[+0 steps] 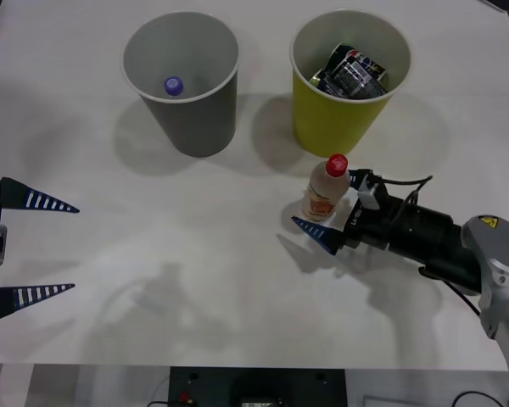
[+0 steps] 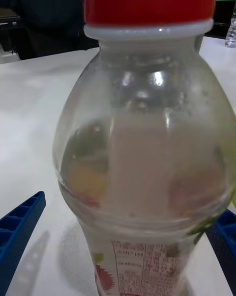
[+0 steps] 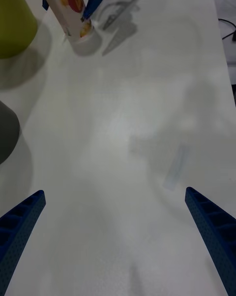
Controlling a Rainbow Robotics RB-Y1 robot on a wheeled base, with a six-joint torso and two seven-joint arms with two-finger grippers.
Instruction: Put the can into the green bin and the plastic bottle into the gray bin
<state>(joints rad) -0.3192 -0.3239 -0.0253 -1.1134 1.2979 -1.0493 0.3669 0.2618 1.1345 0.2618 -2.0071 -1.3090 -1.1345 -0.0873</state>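
Right tool [image 1: 324,220] is set around the plastic bottle [image 1: 326,187], with one blue finger [image 1: 316,234] seen on the near side of the bottle and the other hidden behind it. From the right wrist view, the bottle [image 2: 147,168] is seen between the two fingers, with a gap left on at least one side, so the tool is open around it and whether it touches the bottle cannot be told. The bottle stands upright on the table [image 1: 195,271], just near of the green bin [image 1: 343,93], with its red cap [image 1: 337,163] up. A crushed dark can [image 1: 352,72] lies inside the green bin. To the left of it stands the gray bin [image 1: 187,106], in which a purple-blue cap [image 1: 173,85] is seen. The two bins are set side by side at the far part of the table, close but apart.

Left tool [image 1: 34,246] is held at the left edge, well apart from the bins and the bottle, with its fingers spread wide and nothing between them.
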